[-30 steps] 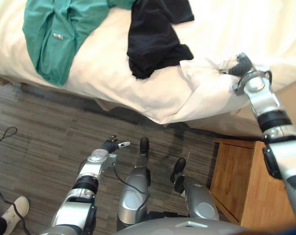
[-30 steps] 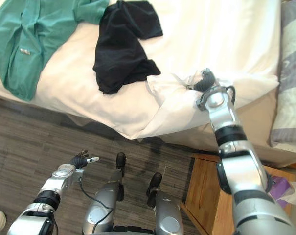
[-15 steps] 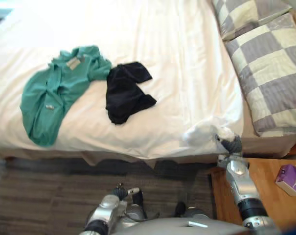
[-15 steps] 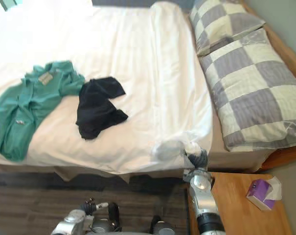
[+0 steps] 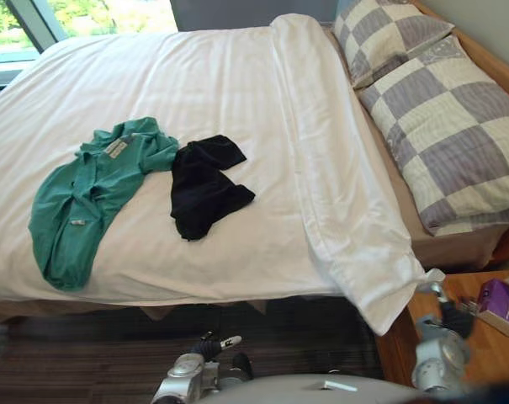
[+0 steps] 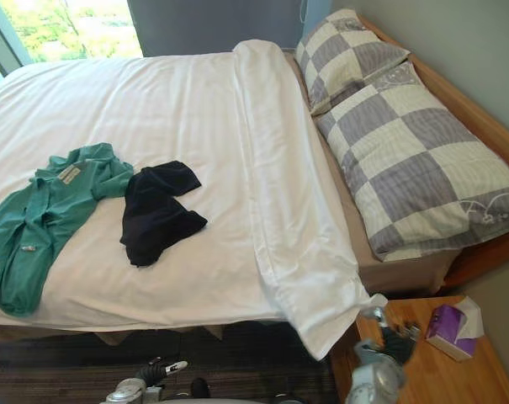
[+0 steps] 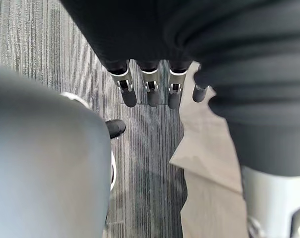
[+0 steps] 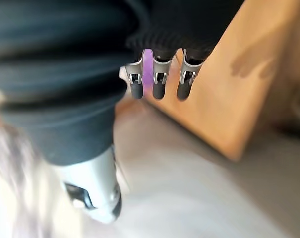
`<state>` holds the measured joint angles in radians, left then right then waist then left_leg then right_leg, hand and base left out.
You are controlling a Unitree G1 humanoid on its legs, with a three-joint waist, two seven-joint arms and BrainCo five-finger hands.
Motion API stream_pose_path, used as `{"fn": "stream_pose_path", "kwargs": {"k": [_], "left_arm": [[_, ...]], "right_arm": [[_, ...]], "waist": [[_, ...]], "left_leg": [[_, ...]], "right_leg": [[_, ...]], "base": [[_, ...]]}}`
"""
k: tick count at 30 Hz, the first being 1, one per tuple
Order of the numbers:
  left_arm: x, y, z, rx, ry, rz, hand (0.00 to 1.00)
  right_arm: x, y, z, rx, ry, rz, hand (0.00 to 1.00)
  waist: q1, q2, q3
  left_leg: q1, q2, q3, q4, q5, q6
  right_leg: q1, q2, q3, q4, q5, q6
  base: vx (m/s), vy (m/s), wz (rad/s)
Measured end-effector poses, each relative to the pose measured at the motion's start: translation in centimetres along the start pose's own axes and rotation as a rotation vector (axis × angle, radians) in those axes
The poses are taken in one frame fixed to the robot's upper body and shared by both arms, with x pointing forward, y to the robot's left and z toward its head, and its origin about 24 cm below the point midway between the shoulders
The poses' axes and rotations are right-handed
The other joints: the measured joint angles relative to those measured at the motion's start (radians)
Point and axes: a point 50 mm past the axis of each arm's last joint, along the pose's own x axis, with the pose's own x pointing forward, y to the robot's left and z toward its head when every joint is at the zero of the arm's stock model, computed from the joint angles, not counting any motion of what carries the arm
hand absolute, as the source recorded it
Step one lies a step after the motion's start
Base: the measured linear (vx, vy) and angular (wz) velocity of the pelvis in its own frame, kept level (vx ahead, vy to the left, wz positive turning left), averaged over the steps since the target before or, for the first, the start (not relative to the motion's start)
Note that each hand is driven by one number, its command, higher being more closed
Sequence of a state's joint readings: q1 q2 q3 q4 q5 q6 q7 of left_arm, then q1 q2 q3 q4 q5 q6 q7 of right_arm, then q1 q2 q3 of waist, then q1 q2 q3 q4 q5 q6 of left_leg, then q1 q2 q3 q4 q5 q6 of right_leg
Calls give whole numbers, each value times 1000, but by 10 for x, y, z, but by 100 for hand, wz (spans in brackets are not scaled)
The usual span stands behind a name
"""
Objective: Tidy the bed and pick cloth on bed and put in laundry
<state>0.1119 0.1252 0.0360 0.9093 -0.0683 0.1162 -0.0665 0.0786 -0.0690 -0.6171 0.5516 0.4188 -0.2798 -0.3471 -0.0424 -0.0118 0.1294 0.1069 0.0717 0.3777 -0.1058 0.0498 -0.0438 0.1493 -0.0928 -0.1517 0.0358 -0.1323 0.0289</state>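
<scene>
2 garments, a rumpled teal-green buttoned shirt (image 5: 86, 198) and a bunched black cloth (image 5: 205, 185), are lying just beside each other on the smooth white duvet (image 5: 237, 84), both still awaiting pickup. The right hand (image 6: 395, 338) is hanging straight-fingered and empty over the wooden nightstand (image 5: 481, 358). The left hand (image 5: 210, 346) is hanging empty and relaxed above the floor, likely because neither reach has begun.

The left hand (image 5: 208, 345) sits at the near edge, its arm cut off below. The purple box (image 5: 498, 296) on the nightstand (image 5: 485, 345) is clipped by the right edge. I can't read the tag (image 5: 116, 148) on the green shirt (image 5: 82, 202).
</scene>
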Motion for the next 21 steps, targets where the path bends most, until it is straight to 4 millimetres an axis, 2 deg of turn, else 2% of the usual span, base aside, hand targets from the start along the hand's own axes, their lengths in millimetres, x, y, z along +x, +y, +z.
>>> {"fn": "stream_pose_path", "kwargs": {"k": [1, 4, 5, 7, 8, 9, 11, 13, 16, 17, 19, 20, 21], "left_arm": [[-1, 4, -4, -8, 8, 9, 0], [-2, 6, -9, -21, 12, 19, 0], [-3, 7, -10, -25, 10, 23, 0], [-3, 8, -12, -37, 14, 29, 0], [-3, 8, -13, -38, 16, 30, 0], [-4, 9, -15, -40, 21, 33, 0], [-4, 8, -17, -42, 26, 33, 0], [-5, 8, -24, -42, 49, 40, 0], [-8, 6, -33, -22, 74, 48, 0], [-8, 7, -34, -21, 76, 49, 0], [-8, 7, -34, -25, 78, 47, 0], [-8, 6, -34, -30, 78, 44, 0], [-7, 5, -32, -17, 72, 36, 0]], "right_arm": [[9, -7, 23, -13, -87, -46, 0], [21, -9, 65, -2, -230, -59, 0], [24, -5, 85, 8, -301, -36, 0], [26, 10, 112, 49, -388, 14, 0], [25, 15, 117, 74, -400, 31, 0], [23, 25, 123, 137, -411, 74, 100], [16, 40, 130, 212, -423, 205, 100], [2, 69, 138, 309, -427, 446, 100], [-15, 102, 135, 441, -379, 740, 100], [-18, 108, 134, 463, -369, 791, 100], [-42, 139, 135, 580, -342, 1016, 100], [-47, 147, 137, 609, -342, 1066, 100], [-60, 164, 146, 658, -356, 1166, 100]], "waist": [[-11, 5, -3], [-22, 9, -5], [-23, 11, -7], [-25, 16, -10], [-25, 17, -12], [-25, 20, -15], [-23, 25, -20], [-23, 37, -28], [-19, 43, -32], [-18, 43, -32], [-13, 49, -36], [-13, 50, -36], [-3, 56, -36]], "left_leg": [[0, -2, 1, 0, -1, -1], [1, -1, 1, 0, -3, -2], [2, 0, 1, 0, -3, -3], [4, 2, 1, 0, -3, -3], [5, 2, 1, 0, -3, -3], [6, 2, 0, 0, -3, -3], [10, -1, -2, 0, -4, -1], [10, -6, -5, 0, -7, 4], [10, -15, -17, 0, -9, 7], [8, -17, -24, 0, -8, 8], [-20, -23, -46, 0, -2, 17], [-32, -22, -49, 1, 2, 22], [-65, -23, -58, 1, 12, 28]], "right_leg": [[0, -6, 0, 0, 0, 0], [-1, -7, 0, 0, 0, 1], [-1, -6, 0, 0, 0, 1], [-1, -5, 1, 1, -1, 1], [-1, -5, 1, 1, -1, 1], [-2, -5, 0, 2, -2, 3], [-2, -7, 0, 3, -4, 6], [-3, -13, 0, 5, -7, 11], [-2, -15, -8, 9, -8, 13], [-1, -16, -13, 9, -8, 13], [-17, -20, -32, 9, -7, 14], [-29, -24, -31, 12, -6, 14], [-60, -25, -35, 19, -3, 14]], "base": [[57, 14, -9], [13, 4, -1], [0, 0, 0], [-28, -9, -4], [-41, -5, -1], [-61, 5, 1], [-46, 9, 1], [0, 0, 0], [11, 7, 5], [17, 1, 24], [6, 6, 28], [-1, 23, 22], [-23, 25, 22]]}}
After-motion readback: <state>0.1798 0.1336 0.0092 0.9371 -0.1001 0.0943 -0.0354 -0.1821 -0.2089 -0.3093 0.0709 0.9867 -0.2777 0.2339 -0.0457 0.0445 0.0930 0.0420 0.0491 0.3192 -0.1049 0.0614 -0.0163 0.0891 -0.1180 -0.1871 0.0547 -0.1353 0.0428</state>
